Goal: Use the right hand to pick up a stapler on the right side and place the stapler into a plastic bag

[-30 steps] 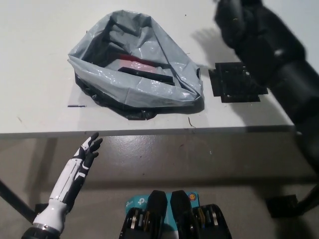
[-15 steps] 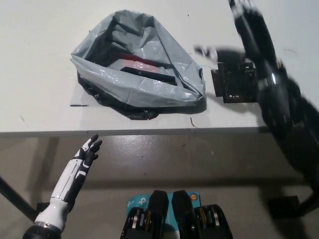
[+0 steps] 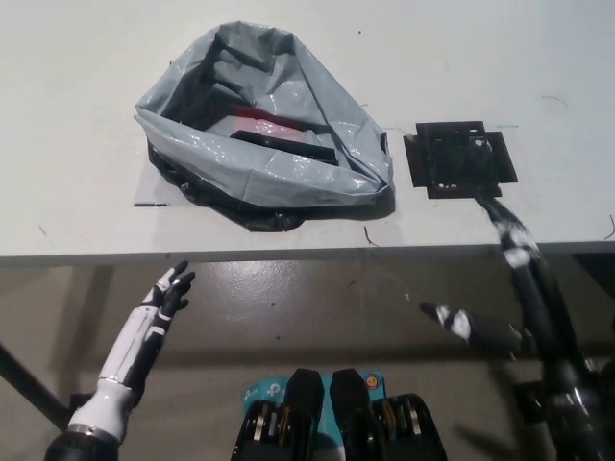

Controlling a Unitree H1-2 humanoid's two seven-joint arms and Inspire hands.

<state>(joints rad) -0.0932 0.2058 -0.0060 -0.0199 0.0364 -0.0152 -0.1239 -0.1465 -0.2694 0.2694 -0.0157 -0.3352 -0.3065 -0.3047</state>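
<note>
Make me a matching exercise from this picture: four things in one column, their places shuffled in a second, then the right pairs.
1. plastic bag
2. stapler
3. black pad
4. left hand

A. inside the bag
B. below the table's front edge, lower left
C. flat on the table, right of the bag
D. on the table, left of the pad, mouth open

Pairs: 1-D, 2-A, 3-C, 4-B

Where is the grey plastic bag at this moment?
In the head view, the plastic bag lies open on the white table, left of the black square mat, near the front edge.
</note>
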